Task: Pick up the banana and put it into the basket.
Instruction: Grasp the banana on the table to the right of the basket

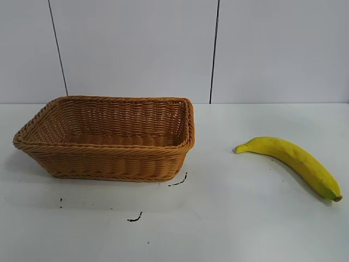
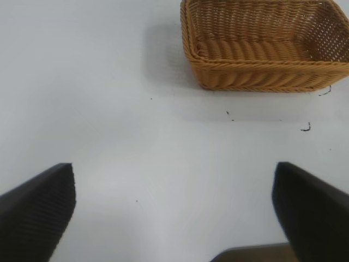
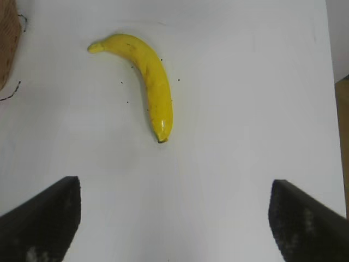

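Observation:
The yellow banana (image 1: 294, 160) lies flat on the white table at the right, apart from the basket. The tan wicker basket (image 1: 107, 136) stands empty at the left. Neither arm shows in the exterior view. My right gripper (image 3: 174, 185) is open and empty above bare table, with the banana (image 3: 148, 82) some way ahead of its fingertips. My left gripper (image 2: 173, 180) is open and empty over bare table, with the basket (image 2: 262, 71) farther off ahead of it.
Small black marks (image 1: 178, 181) dot the table in front of the basket. A pale panelled wall (image 1: 136, 49) stands behind the table. A sliver of the basket (image 3: 6, 43) shows at the right wrist view's edge.

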`<state>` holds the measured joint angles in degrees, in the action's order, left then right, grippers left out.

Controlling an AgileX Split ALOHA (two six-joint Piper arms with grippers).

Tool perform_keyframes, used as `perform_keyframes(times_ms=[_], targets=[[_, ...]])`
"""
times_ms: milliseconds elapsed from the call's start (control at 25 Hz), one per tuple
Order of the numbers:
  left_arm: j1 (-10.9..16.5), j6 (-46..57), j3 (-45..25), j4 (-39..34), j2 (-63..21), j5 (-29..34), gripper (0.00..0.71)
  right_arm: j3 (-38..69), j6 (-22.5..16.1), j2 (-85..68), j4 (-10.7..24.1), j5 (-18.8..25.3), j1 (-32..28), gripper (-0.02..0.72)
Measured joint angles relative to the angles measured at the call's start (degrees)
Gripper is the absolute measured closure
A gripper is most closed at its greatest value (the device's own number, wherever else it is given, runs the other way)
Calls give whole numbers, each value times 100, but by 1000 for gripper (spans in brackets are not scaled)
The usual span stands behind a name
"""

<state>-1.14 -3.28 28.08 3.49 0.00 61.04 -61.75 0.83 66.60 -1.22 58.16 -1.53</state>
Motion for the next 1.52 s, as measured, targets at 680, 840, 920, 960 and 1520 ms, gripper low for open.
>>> perform_keyframes(times_ms=[680,840,920,960,1520], targets=[[0,0,0,0,0,0,15,-2021,1595,3154,-6,-134,744,36],[0,0,0,0,0,0,15,-2021,1478,3312,3,-191,817,36],[0,0,0,0,0,0,15,-2021,1368,3392,56,-185,801,36],[0,0,0,0,0,0,15,-2021,1346,3438,56,-185,795,36],[0,0,0,0,0,0,15,-2034,1327,4914,182,-927,615,36]])
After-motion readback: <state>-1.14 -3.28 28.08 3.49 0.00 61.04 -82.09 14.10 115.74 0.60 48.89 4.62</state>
